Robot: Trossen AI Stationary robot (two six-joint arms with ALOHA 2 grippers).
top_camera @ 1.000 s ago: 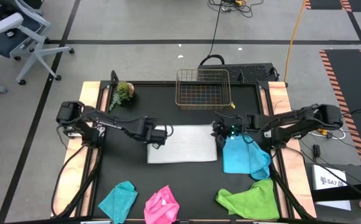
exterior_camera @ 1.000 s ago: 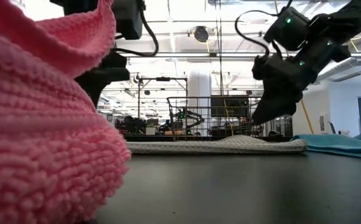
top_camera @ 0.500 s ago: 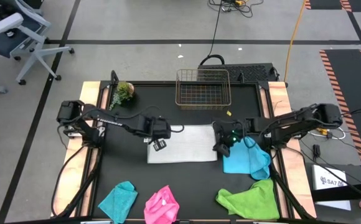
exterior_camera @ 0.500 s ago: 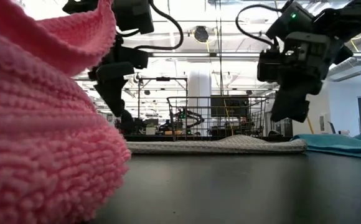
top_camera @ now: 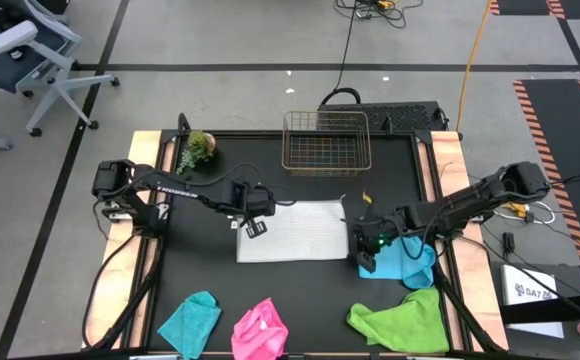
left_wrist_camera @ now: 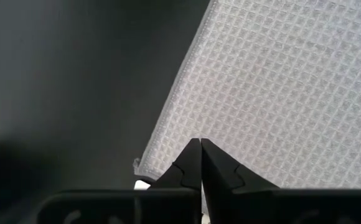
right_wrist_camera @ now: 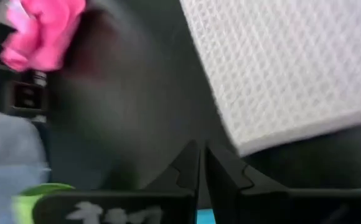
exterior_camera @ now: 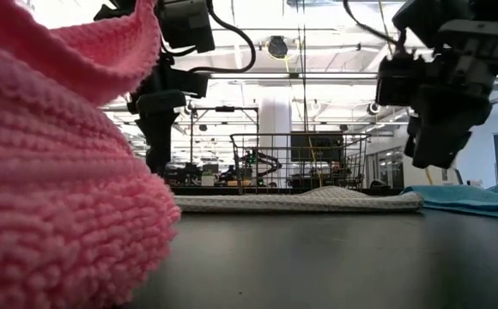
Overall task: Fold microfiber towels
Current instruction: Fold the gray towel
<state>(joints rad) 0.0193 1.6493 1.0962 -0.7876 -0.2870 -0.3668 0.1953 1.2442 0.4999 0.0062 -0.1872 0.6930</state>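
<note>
The left pincer (top_camera: 253,226), fingers pressed together and holding nothing, is hovering at the white towel's (top_camera: 295,231) 9 o'clock edge, while the right pincer (top_camera: 366,262), also closed and empty, is hanging off that towel's 4 o'clock corner, over the edge of the blue towel (top_camera: 402,262). The white towel is lying flat at the middle of the tabletop (top_camera: 210,275), with the lime towel (top_camera: 402,322) at 4 o'clock from it, the pink towel (top_camera: 259,332) at 6 o'clock and the teal towel (top_camera: 190,321) at 7 o'clock.
</note>
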